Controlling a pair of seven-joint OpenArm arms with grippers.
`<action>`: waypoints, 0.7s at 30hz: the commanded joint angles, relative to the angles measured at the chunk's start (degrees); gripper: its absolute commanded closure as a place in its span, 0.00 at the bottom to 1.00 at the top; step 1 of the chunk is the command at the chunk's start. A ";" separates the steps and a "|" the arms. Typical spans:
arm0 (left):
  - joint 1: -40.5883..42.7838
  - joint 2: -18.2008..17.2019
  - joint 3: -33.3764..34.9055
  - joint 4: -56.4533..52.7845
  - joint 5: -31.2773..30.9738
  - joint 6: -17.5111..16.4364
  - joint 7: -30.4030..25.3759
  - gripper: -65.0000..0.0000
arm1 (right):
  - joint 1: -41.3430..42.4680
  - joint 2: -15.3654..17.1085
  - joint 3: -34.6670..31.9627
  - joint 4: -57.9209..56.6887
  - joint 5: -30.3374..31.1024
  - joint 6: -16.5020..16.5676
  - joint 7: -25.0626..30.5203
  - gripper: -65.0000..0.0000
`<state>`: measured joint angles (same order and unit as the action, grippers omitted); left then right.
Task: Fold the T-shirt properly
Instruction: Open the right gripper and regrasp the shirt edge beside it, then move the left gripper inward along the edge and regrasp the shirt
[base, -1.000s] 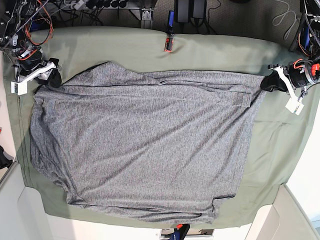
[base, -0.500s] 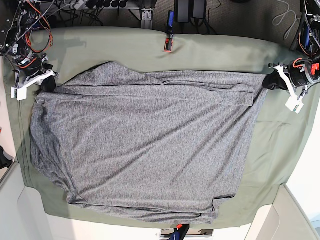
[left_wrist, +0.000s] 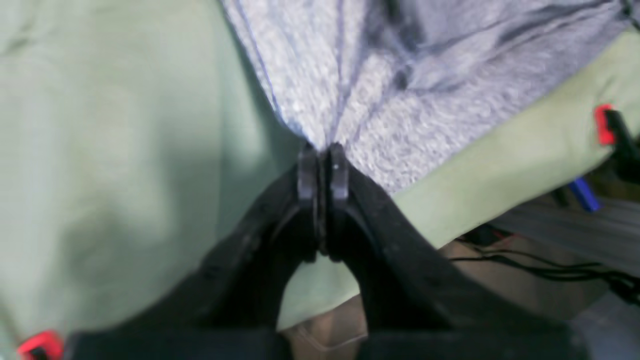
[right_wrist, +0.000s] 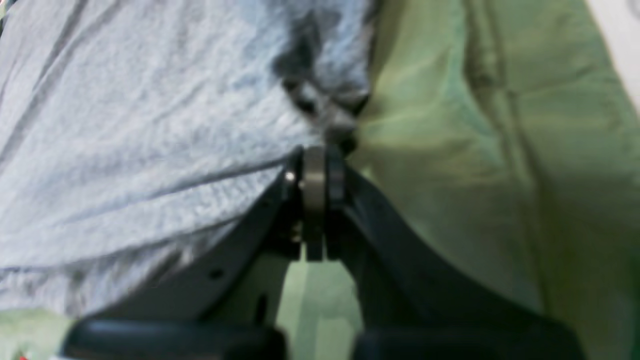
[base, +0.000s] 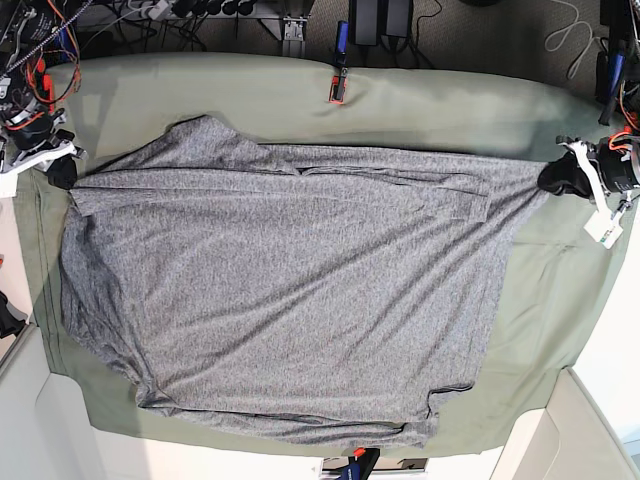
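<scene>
T-shirt (base: 280, 300) lies spread across olive-green sheet (base: 300, 95), heathered grey, wrinkled, filling most of table in base view; upper edge drawn taut between both arms; left gripper (left_wrist: 323, 150) has jaws pressed together on gathered corner of grey fabric, at right edge in base view; right gripper (right_wrist: 320, 152) has jaws closed, pinching bunched shirt edge beside green cloth; red clip (base: 337, 90) sits on sheet's far edge.

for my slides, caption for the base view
Both hands pinch opposite corners of the grey T-shirt on the green cloth.
</scene>
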<state>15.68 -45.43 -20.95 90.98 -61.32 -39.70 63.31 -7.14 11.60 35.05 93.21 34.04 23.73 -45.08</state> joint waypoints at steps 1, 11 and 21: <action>-0.81 -1.92 -0.74 0.66 0.52 -0.30 -1.95 1.00 | 1.86 0.76 0.20 0.92 0.90 0.07 1.53 1.00; -1.53 -2.03 -0.72 0.39 1.11 -0.30 -3.52 1.00 | 5.18 0.72 -5.66 -1.53 1.14 1.22 -0.26 1.00; -1.07 -2.05 -0.72 0.42 -1.57 -0.30 3.37 0.49 | 4.70 0.74 -6.21 -1.14 9.64 6.64 -2.84 0.82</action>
<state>14.96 -46.02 -20.97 90.85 -62.04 -39.70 67.31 -2.96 11.60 28.62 90.89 42.50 29.43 -48.58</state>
